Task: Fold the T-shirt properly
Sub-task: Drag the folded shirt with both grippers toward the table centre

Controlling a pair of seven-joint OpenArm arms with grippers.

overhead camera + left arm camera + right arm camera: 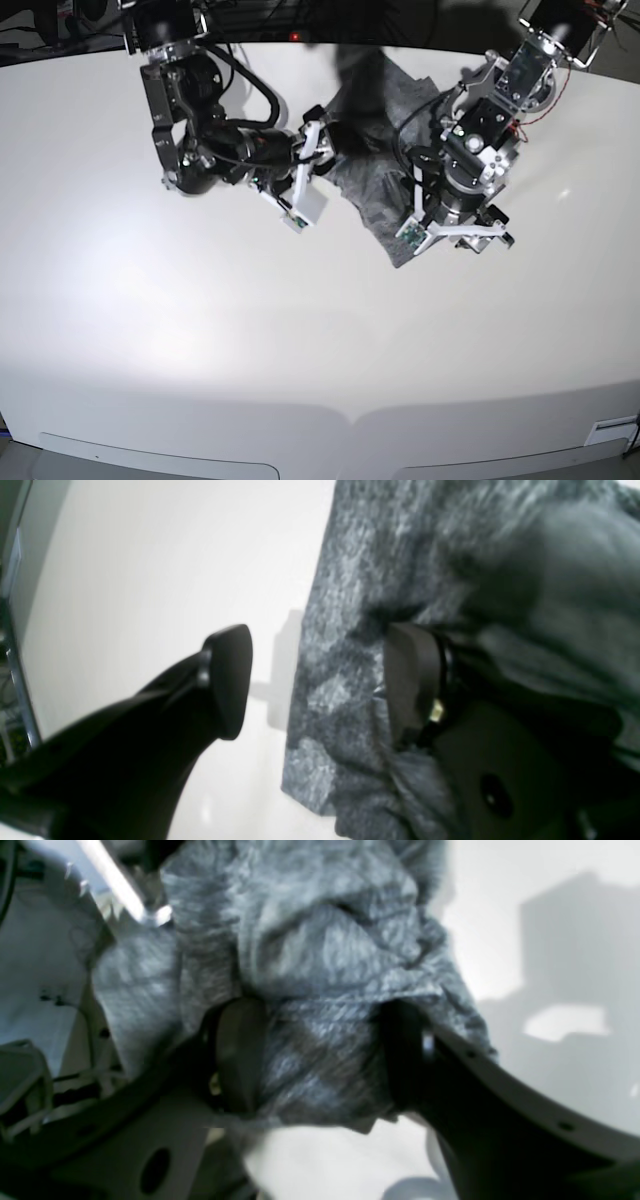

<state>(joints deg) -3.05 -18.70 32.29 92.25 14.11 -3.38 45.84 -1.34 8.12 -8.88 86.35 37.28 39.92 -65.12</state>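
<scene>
Both my pincers, left (315, 682) and right (320, 1055), stand spread around bunched edges of the T-shirt (375, 175) at upper centre, ready to pinch and flatten it.

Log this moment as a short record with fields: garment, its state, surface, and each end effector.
garment: heather-grey T-shirt
garment state: crumpled in a heap, not folded, at the far middle of the table
surface: plain white tabletop
left end effector: jaws wide apart, one finger on the shirt's edge, the other over bare table; no grip
right end effector: jaws wide apart with bunched fabric between them, not clamped
fold progress: no fold visible yet
</scene>
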